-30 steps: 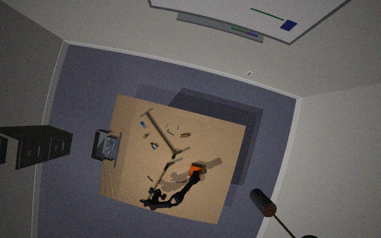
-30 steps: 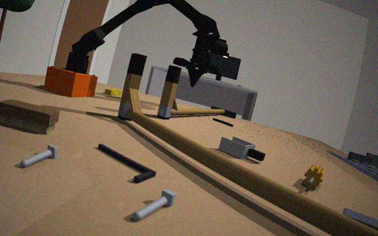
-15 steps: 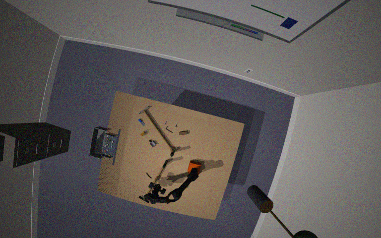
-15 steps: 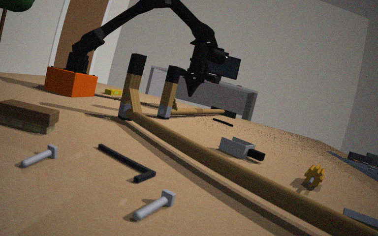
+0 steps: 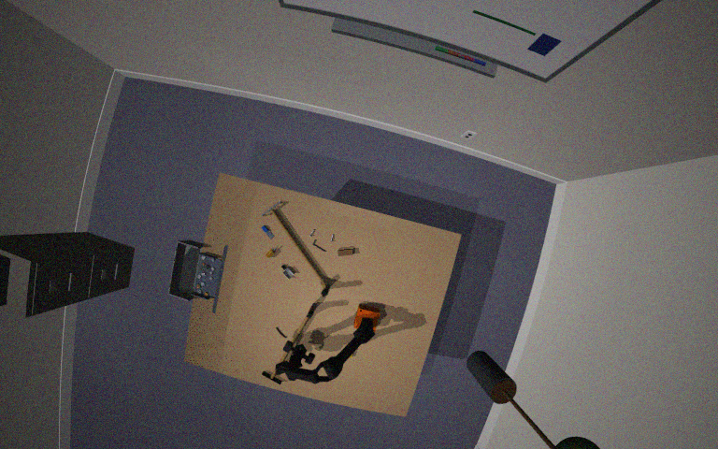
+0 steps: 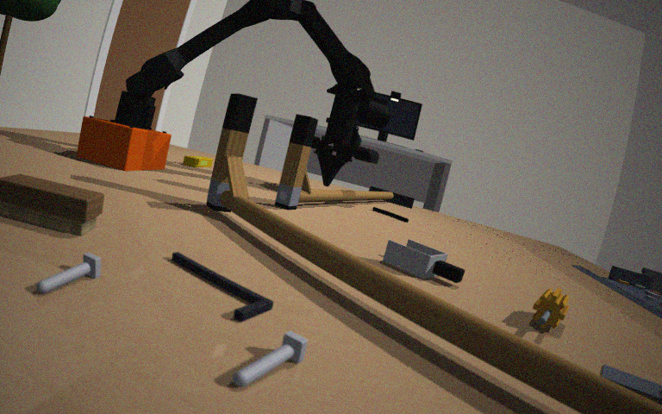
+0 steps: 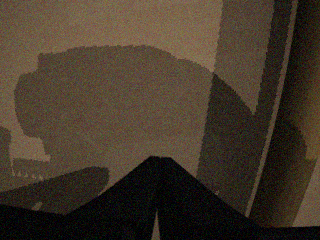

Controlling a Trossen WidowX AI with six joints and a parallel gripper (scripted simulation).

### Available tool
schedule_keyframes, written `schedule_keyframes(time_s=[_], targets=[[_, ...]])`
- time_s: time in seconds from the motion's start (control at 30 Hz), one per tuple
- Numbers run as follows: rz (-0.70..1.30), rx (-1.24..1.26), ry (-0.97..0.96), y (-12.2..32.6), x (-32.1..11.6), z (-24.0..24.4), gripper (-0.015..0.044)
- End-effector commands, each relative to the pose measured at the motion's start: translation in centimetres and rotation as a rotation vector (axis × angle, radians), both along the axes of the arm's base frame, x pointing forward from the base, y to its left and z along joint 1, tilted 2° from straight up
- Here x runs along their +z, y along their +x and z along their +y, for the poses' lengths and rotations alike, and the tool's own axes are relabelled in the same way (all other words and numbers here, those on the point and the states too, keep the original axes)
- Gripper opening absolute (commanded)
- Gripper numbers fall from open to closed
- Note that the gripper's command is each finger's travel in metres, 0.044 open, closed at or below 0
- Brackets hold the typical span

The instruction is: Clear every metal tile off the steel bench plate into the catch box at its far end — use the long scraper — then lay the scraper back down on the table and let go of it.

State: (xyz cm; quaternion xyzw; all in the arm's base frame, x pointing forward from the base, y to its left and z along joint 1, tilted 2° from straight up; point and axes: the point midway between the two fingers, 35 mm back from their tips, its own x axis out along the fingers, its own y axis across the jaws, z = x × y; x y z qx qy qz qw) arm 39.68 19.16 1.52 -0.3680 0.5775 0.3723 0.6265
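One black claw (image 5: 284,367) (image 6: 327,183) (image 7: 161,158) is pressed together, empty. Descending unopened could knock the tan wooden pole (image 5: 303,330) (image 6: 346,196) (image 7: 286,202) beside it.

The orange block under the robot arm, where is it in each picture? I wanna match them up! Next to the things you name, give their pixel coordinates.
Top: the orange block (image 5: 365,316) (image 6: 121,145) is a bit below and right of the middle.
Exterior: on the left side, above the middle.
Wrist: not in it.
Shared landmark: the black robot arm (image 5: 332,369) (image 6: 212,34) (image 7: 160,195), standing on the block in top and exterior; in wrist, only its dark tip end shows, at the bottom.
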Motion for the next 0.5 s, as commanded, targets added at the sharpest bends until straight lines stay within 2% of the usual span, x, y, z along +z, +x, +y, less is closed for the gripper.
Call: schedule_keyframes(time_s=[0.0, 0.47], targets=[[0.002, -0.01, -0.003, -0.21, -1.28, -0.11, 0.0], [0.001, -0.012, -0.002, 0.66, -1.5, -0.34, 0.0]])
